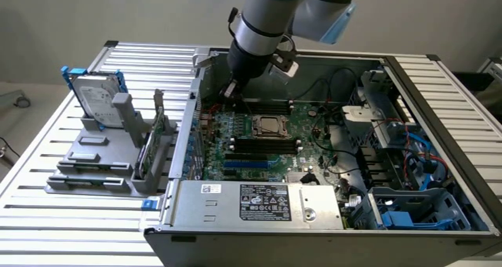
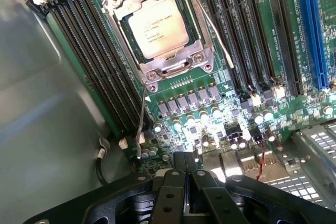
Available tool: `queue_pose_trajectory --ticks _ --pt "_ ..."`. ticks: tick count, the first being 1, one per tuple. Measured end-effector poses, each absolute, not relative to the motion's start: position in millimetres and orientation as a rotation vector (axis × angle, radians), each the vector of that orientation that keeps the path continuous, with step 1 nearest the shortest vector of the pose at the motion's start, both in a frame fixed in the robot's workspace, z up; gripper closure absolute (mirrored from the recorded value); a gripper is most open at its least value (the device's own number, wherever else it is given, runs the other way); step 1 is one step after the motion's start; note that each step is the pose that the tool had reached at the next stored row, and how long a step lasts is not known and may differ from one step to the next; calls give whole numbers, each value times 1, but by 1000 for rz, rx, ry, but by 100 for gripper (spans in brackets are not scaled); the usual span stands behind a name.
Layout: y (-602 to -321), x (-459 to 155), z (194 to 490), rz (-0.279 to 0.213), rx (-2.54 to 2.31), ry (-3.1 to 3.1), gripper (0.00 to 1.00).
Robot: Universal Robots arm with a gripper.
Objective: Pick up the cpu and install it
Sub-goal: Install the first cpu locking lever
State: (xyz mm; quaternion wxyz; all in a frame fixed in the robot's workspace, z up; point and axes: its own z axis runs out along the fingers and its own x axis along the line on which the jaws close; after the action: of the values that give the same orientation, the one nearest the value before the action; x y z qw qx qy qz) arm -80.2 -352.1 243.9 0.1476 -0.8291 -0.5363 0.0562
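The cpu [image 2: 157, 29], a small square chip with a dull silver top and printed text, lies flat in the metal-framed socket [image 2: 152, 74] on the green motherboard [image 1: 255, 155]. In the exterior view the cpu [image 1: 268, 124] sits mid-board inside the open computer case. My gripper [image 2: 185, 157] hangs just past the socket's edge, over a row of small grey components. Its black fingers are pressed together and hold nothing. In the exterior view the gripper [image 1: 229, 92] is low inside the case, at the board's far corner on the exterior view's left of the cpu.
Black memory slots [image 2: 89, 51] flank the socket, and blue expansion slots [image 2: 312, 30] lie further off. Thin wire levers [image 2: 210, 22] run beside the socket frame. A grey stand [image 1: 98, 155] holding a hard drive [image 1: 98, 96] stands outside the case. The power supply [image 1: 259, 202] and cables [image 1: 408, 149] fill the near side.
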Motion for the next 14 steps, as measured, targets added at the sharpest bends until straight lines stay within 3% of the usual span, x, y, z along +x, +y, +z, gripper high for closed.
queue_pose_trajectory --ticks 14 --pt "-352 -84 244 119 -2459 -1395 89"
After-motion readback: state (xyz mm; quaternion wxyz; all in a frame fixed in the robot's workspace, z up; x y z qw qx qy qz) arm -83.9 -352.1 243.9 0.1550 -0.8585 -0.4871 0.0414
